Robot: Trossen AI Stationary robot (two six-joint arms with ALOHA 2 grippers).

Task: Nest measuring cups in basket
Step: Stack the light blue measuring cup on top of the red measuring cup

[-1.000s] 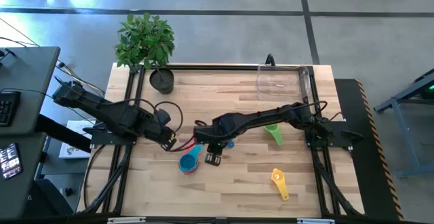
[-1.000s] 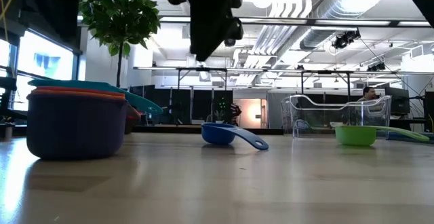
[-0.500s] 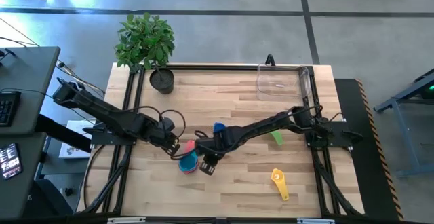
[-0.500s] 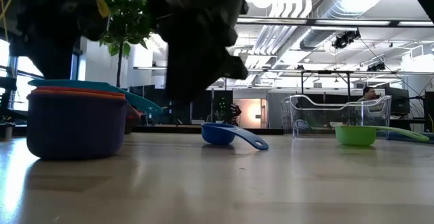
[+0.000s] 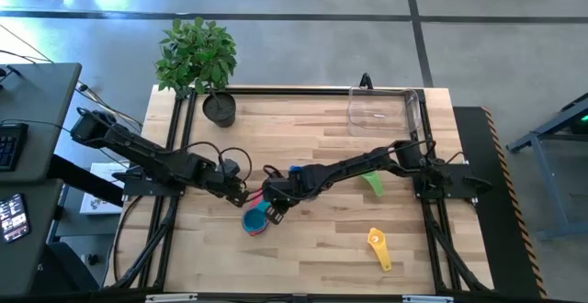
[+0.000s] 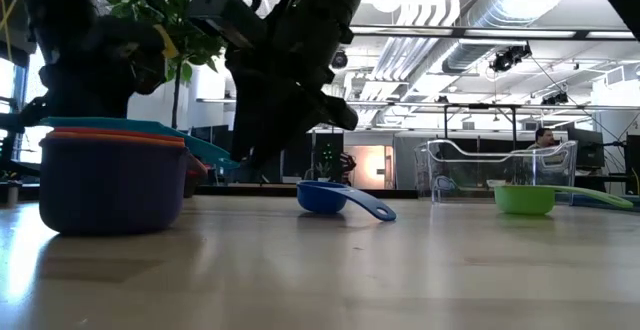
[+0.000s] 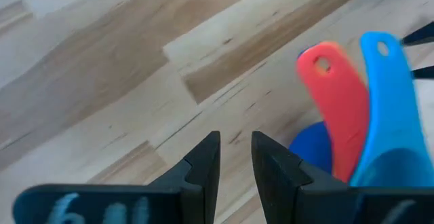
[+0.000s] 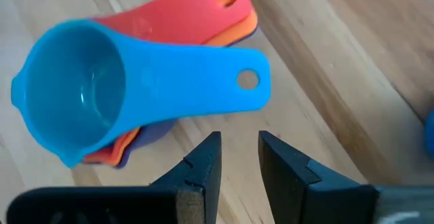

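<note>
A nested stack of cups (image 5: 254,220), teal on top of red, orange and purple, stands on the table (image 6: 110,175); its handles fan out (image 8: 224,81). The blue cup (image 5: 296,171), green cup (image 5: 372,184) and yellow cup (image 5: 378,246) lie apart on the wood. The clear basket (image 5: 384,108) stands at the far right. My right gripper (image 8: 239,157) hovers beside the teal handle, narrowly open and touching nothing. My left gripper (image 7: 235,159) is narrowly open just left of the stack (image 5: 241,196), near the red and teal handles (image 7: 332,95).
A black plant pot (image 5: 219,108) with a green plant stands at the far left corner. The black table frame (image 5: 175,156) runs along the edges. Bare wood lies along the near side, between the stack and the yellow cup.
My right gripper has swung toward the table's left and come down next to the stack's handles. My left gripper has crept slightly right, toward the stack. The cups have stayed where they were.
</note>
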